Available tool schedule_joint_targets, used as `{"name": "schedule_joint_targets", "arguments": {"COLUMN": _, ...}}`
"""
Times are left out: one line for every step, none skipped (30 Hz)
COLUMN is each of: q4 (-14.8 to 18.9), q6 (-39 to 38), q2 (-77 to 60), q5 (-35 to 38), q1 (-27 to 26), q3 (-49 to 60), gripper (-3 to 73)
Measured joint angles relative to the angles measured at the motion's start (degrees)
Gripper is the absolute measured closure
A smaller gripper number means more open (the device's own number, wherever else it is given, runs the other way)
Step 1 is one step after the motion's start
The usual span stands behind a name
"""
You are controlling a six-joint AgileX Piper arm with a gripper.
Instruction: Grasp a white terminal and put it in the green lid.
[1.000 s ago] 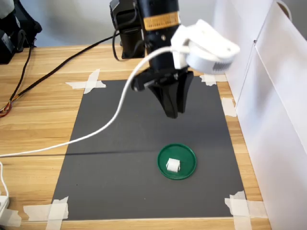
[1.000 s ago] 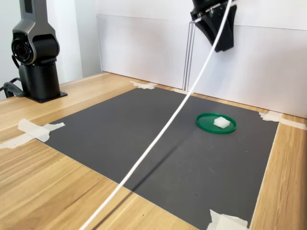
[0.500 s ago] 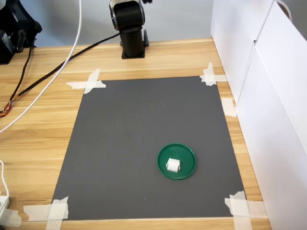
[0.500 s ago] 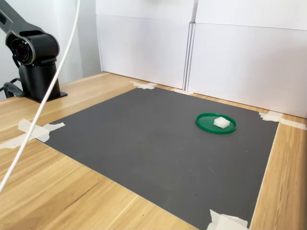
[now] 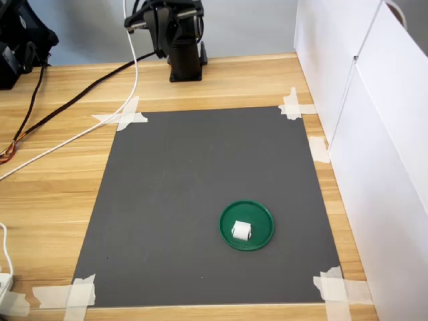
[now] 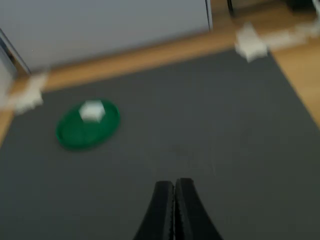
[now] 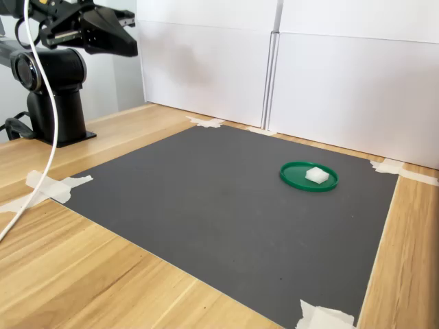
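One small white terminal (image 5: 241, 231) sits inside the green lid (image 5: 262, 221) in the first exterior view, a bit toward the first exterior view's left of the lid's middle. The lid lies on the dark mat (image 5: 187, 174), near the mat's bottom edge as the first exterior view shows it. The arm (image 5: 175, 30) is far off at the top, folded over its base on the wooden surface (image 5: 53, 174), and a white cable (image 5: 80, 132) trails across the wood. In the wrist view the picture is blurry. The fingers (image 6: 175, 192) are pressed together with no gap and hold nothing. The green lid (image 6: 75, 135) shows well apart from them, with the white terminal (image 6: 92, 110) resting in it. The terminal looks about as wide as it is long, so I cannot tell a long side. In the second exterior view the fingers (image 7: 129, 46) are high up at the second exterior view's left, above the arm's base. The green lid (image 7: 296, 179) lies far away toward the second exterior view's right, and the white terminal (image 7: 316, 175) rests in it. I think the job looks done, since the terminal is already in the lid and the fingers are empty.
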Motion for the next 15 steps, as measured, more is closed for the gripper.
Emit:
{"name": "schedule_joint_targets", "arguments": {"q4": 0.00, "q6": 0.00, "q2": -0.07, "q5": 1.34, "q1": 0.00, "q3": 0.45, "gripper": 71.5}}
{"name": "schedule_joint_targets", "arguments": {"q4": 0.00, "q6": 0.00, "q2": -0.08, "q5": 2.45, "q1": 0.00, "q3": 0.54, "gripper": 71.5}}
{"name": "schedule_joint_targets", "arguments": {"q4": 0.00, "q6": 0.00, "q2": -0.14, "q5": 3.46, "q1": 0.00, "q3": 0.54, "gripper": 71.6}}
{"name": "schedule_joint_targets", "arguments": {"q4": 0.00, "q6": 0.00, "q2": -0.20, "q5": 3.99, "q1": 0.00, "q3": 0.54, "gripper": 71.6}}
{"name": "schedule_joint_targets", "arguments": {"q4": 0.00, "q6": 0.00, "q2": -0.26, "q5": 4.34, "q1": 0.00, "q3": 0.54, "gripper": 71.6}}
{"name": "schedule_joint_targets", "arguments": {"q4": 0.00, "q6": 0.00, "q2": -0.32, "q5": 4.53, "q1": 0.00, "q3": 0.54, "gripper": 71.6}}
{"name": "schedule_joint_targets", "arguments": {"q4": 0.00, "q6": 0.00, "q2": -0.46, "q5": 4.67, "q1": 0.00, "q3": 0.54, "gripper": 71.6}}
{"name": "schedule_joint_targets", "arguments": {"q4": 0.00, "q6": 0.00, "q2": -0.70, "q5": 4.73, "q1": 0.00, "q3": 0.54, "gripper": 71.6}}
{"name": "schedule_joint_targets", "arguments": {"q4": 0.00, "q6": 0.00, "q2": -1.14, "q5": 4.78, "q1": 0.00, "q3": 0.54, "gripper": 71.6}}
{"name": "schedule_joint_targets", "arguments": {"q4": 0.00, "q6": 0.00, "q2": -1.76, "q5": 4.78, "q1": 0.00, "q3": 0.54, "gripper": 71.6}}
{"name": "schedule_joint_targets", "arguments": {"q4": 0.00, "q6": 0.00, "q2": -2.50, "q5": 4.78, "q1": 0.00, "q3": 0.54, "gripper": 71.6}}
{"name": "schedule_joint_targets", "arguments": {"q4": 0.00, "q6": 0.00, "q2": -3.30, "q5": 4.78, "q1": 0.00, "q3": 0.54, "gripper": 71.6}}
{"name": "schedule_joint_targets", "arguments": {"q4": 0.00, "q6": 0.00, "q2": -4.11, "q5": 4.78, "q1": 0.00, "q3": 0.54, "gripper": 71.6}}
{"name": "schedule_joint_targets", "arguments": {"q4": 0.00, "q6": 0.00, "q2": -4.76, "q5": 4.78, "q1": 0.00, "q3": 0.54, "gripper": 71.6}}
{"name": "schedule_joint_targets", "arguments": {"q4": 0.00, "q6": 0.00, "q2": -5.49, "q5": 4.78, "q1": 0.00, "q3": 0.54, "gripper": 71.6}}
